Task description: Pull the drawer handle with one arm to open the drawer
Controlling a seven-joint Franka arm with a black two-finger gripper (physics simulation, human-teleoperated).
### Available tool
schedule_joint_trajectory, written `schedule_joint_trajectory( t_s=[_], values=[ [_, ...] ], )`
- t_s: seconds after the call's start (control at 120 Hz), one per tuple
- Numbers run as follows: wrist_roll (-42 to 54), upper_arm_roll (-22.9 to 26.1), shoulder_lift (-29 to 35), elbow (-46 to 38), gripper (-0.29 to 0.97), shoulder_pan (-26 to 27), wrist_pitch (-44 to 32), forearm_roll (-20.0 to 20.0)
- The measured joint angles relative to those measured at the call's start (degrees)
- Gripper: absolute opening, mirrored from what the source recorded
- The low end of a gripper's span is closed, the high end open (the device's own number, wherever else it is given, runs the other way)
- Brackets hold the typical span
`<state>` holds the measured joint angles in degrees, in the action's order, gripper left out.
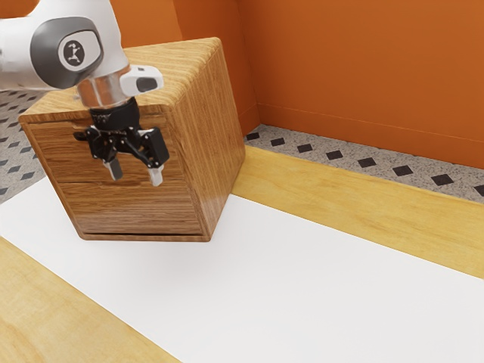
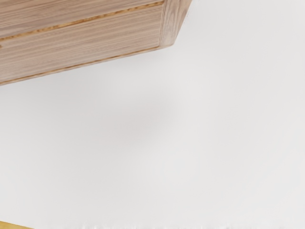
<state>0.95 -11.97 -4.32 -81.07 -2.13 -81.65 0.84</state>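
Exterior view: a wooden cabinet [image 1: 203, 128] stands on the desk [image 1: 302, 287], on its white top near the back edge toward the exterior view's left. The drawer [image 1: 64, 159] fills the upper half of the cabinet's front and looks flush with it. The gripper [image 1: 136, 177] hangs just before that front, pointing down. Its fingers are spread wide and hold nothing.

Wrist view: the cabinet's [image 2: 95, 33] lower front corner lies past the hand, with the desk's [image 2: 190, 143] bare white top under it.
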Motion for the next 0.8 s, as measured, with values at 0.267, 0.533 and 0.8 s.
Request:
schedule_joint_trajectory(
  t_s=[0.267,0.533,0.8],
  values=[
    [-1.6,-1.2,6.8,2.1,0.68,4.1,1.1,1.8],
    [-28.5,-0.8,14.2,2.8,0.68,2.6,-2.5,-1.0],
    [-49.7,-0.8,20.9,-8.4,0.68,0.0,-9.9,-2.9]
  ],
)
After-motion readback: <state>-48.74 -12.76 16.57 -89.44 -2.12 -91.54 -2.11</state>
